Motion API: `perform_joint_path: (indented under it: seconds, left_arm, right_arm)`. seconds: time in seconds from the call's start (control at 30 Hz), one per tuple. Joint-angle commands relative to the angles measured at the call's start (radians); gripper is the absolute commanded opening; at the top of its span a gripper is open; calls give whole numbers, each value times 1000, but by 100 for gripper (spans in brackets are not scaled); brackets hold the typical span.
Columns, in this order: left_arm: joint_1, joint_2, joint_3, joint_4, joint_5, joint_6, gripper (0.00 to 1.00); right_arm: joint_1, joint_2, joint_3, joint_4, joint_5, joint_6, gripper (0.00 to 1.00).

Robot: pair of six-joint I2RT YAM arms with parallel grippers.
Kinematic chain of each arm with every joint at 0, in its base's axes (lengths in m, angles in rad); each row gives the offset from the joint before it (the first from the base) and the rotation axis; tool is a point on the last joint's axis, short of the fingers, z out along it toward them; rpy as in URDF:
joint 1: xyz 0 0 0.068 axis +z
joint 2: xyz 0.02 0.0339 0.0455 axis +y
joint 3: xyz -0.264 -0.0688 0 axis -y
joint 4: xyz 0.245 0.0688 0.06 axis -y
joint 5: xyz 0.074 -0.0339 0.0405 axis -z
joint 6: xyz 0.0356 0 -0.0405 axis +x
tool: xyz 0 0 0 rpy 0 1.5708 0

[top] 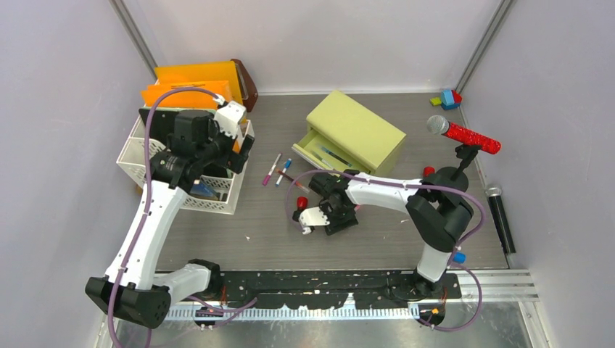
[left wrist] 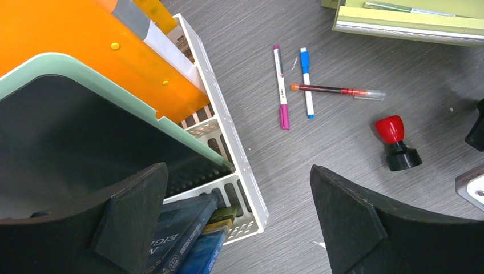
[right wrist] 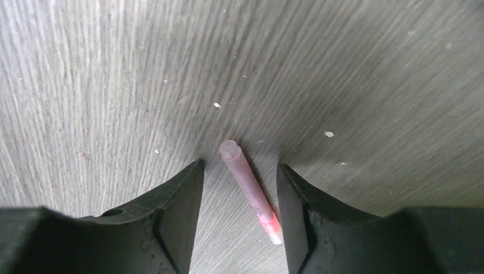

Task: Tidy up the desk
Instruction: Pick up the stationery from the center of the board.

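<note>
Right wrist cam had the right gripper [right wrist: 240, 166] down low over the desk [right wrist: 114, 85], fingers apart, with a pinkish-red pen [right wrist: 246, 184] lying between them and gaps either side of its blunt end, so not clamped. Top view put the desk across the middle, black rail [top: 326, 279] at 6 o'clock, and a yellow-green drawer box [top: 355, 130] at that gripper's 12 o'clock. Over at the desk's 9 o'clock, the left gripper [left wrist: 238, 171] hung spread wide, gripping nothing, above a white basket [left wrist: 224, 117] with orange folders [left wrist: 85, 51].
</note>
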Motion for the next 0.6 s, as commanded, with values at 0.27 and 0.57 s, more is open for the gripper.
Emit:
perform_joint_path:
  seconds: [0.27,0.57]
  left_arm:
    - [5,-23,-8,44,9,24,100]
    - [5,-29,-17,75,-3,10,100]
  right_arm:
    - [6,72,108,-124,-26,16,20]
    - [29,-22,334,-300,-188,271,17]
